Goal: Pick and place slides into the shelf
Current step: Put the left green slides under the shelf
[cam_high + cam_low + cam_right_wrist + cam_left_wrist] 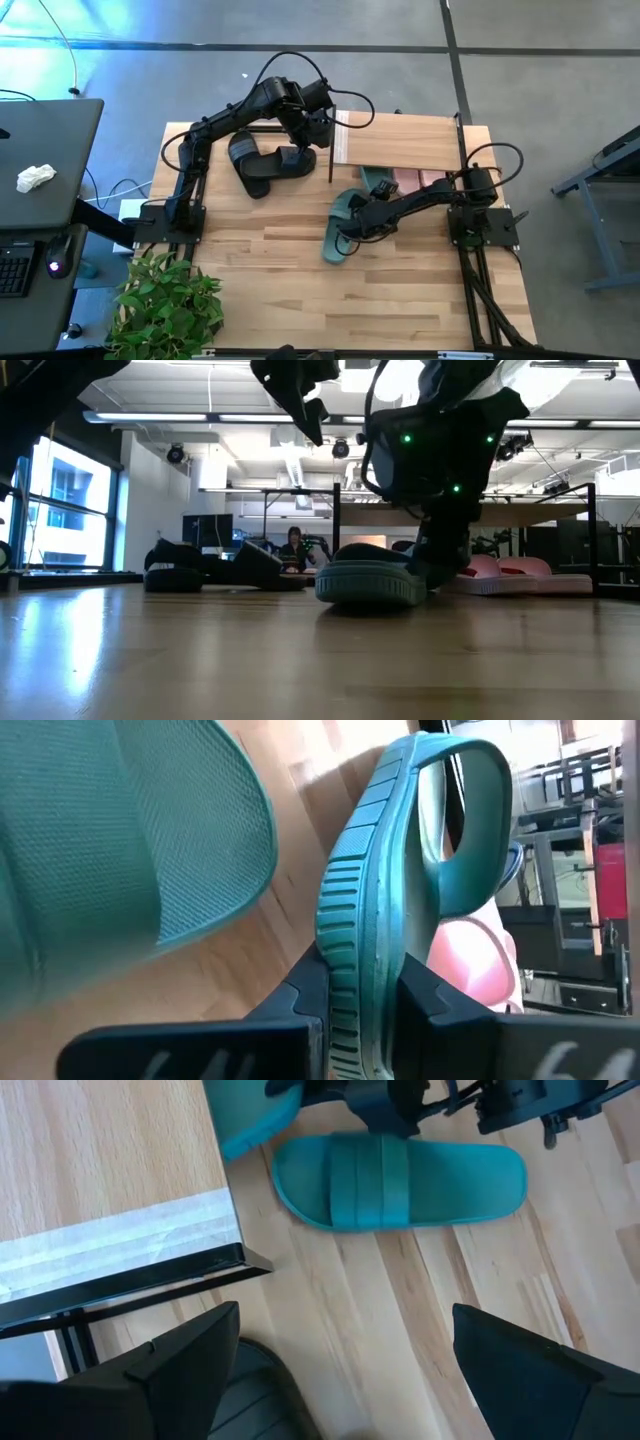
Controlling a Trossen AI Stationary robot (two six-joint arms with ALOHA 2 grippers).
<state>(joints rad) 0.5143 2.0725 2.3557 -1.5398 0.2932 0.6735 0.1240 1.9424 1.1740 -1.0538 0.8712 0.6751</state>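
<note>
1. Nearest the right wrist camera, a teal slide (365, 920) stands on its edge, its ribbed sole clamped between the right gripper's (350, 1010) dark fingers – the heel end is cut off at the frame's bottom.
2. A second teal slide (130, 840) fills the same view beside it, so close that only its strap and textured footbed show.
3. From above, the right gripper (352, 226) sits low over the tabletop (400, 300) at the teal pair, just in front of the shelf (400, 140); the arm hides much of the gripped slide.
4. Two pale pink slides (420, 182) lie under the shelf's plank, mostly covered by it; the low view shows them side by side behind the right arm.
5. The black slides (262, 160) lie on the tabletop to the left of the shelf, partly under the left arm.
6. The left gripper (318, 128) hangs above the shelf's left end – its fingers (180, 1370) are spread wide and hold nothing; part of a black slide shows beneath them, and a teal slide lies flat beyond.
</note>
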